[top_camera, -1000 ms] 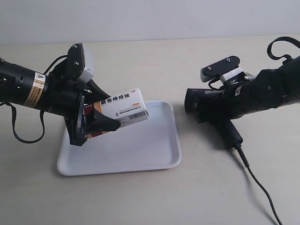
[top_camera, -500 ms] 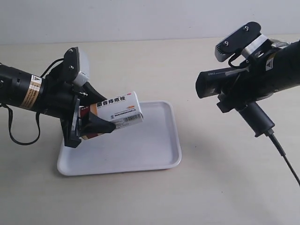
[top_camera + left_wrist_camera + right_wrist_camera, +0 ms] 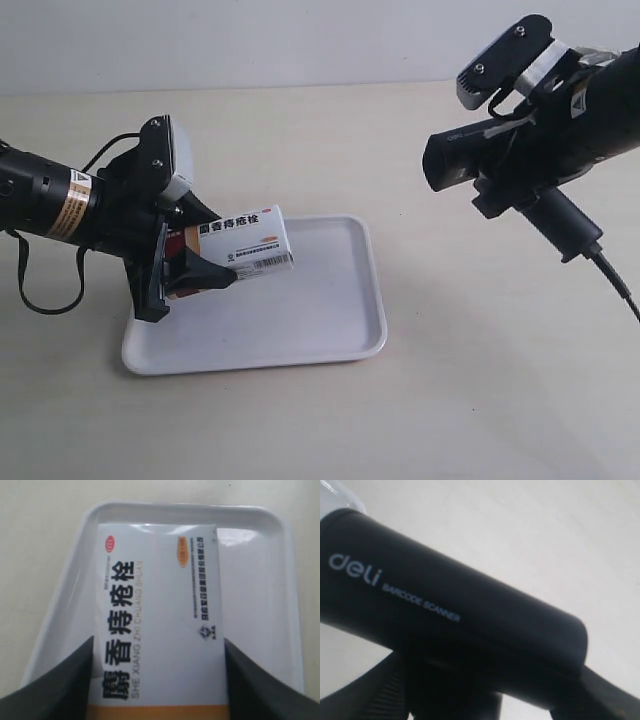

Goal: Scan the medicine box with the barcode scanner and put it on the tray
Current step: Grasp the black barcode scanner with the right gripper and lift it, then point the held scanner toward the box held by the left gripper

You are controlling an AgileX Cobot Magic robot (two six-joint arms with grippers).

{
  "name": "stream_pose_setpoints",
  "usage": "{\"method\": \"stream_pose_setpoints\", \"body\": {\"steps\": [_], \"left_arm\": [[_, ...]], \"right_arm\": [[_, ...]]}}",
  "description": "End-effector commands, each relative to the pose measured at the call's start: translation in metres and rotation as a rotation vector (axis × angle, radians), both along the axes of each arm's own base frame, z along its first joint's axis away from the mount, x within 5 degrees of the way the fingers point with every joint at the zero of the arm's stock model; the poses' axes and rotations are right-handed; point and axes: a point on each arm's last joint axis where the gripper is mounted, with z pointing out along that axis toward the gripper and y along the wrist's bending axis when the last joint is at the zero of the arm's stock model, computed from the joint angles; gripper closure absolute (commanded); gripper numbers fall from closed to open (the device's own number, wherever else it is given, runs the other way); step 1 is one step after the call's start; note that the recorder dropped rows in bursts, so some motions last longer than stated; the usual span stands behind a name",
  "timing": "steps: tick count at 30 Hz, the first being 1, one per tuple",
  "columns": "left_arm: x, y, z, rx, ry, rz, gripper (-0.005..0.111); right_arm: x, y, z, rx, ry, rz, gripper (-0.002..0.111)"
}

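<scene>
So the left gripper (image 3: pixel 190 268) is clamped on the box (image 3: pixel 238 242), fingers (image 3: pixel 55 685) pressed to both long sides, holding it tilted just above the tray's (image 3: pixel 330 340) far-left part. The tray sits on the table (image 3: pixel 300 130). Over on the other side, the right gripper (image 3: pixel 485 700) is closed around the scanner (image 3: pixel 500 170), lifted well off the table, head aimed toward the box, cable (image 3: pixel 615 285) trailing off.

Two matte-black tubular arms: one (image 3: pixel 40 195) wears an orange-and-white label and looping black cable; the other (image 3: pixel 590 110) carries a grey screwed bracket.
</scene>
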Motion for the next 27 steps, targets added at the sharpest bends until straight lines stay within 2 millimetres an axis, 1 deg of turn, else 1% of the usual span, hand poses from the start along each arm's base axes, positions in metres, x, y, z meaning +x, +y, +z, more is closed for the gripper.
{"method": "stream_pose_setpoints", "body": {"steps": [1,8,12,15,19,22,27], "left_arm": [[0.001,0.001,-0.001,-0.003,0.002,0.013,0.107],[-0.001,0.0,0.002,-0.021,0.005,-0.001,0.107],[-0.002,0.0,0.002,-0.027,0.01,-0.006,0.107],[-0.002,0.0,0.002,-0.025,0.001,-0.015,0.107],[-0.004,-0.001,0.003,-0.061,-0.018,-0.089,0.107],[0.0,0.008,0.002,-0.071,-0.007,-0.066,0.107],[0.003,0.019,-0.008,-0.105,0.032,-0.065,0.107]], "right_arm": [[0.004,0.003,-0.006,-0.011,0.016,0.014,0.108],[0.012,0.007,-0.037,-0.039,0.091,0.011,0.108],[0.013,0.008,-0.042,-0.043,0.101,0.012,0.108],[0.012,0.007,-0.035,-0.032,0.083,0.01,0.108],[0.007,0.006,-0.018,-0.002,0.052,-0.002,0.108],[0.003,0.003,-0.007,0.001,0.037,-0.002,0.108],[0.0,0.001,0.002,0.003,0.02,0.004,0.108]]}}
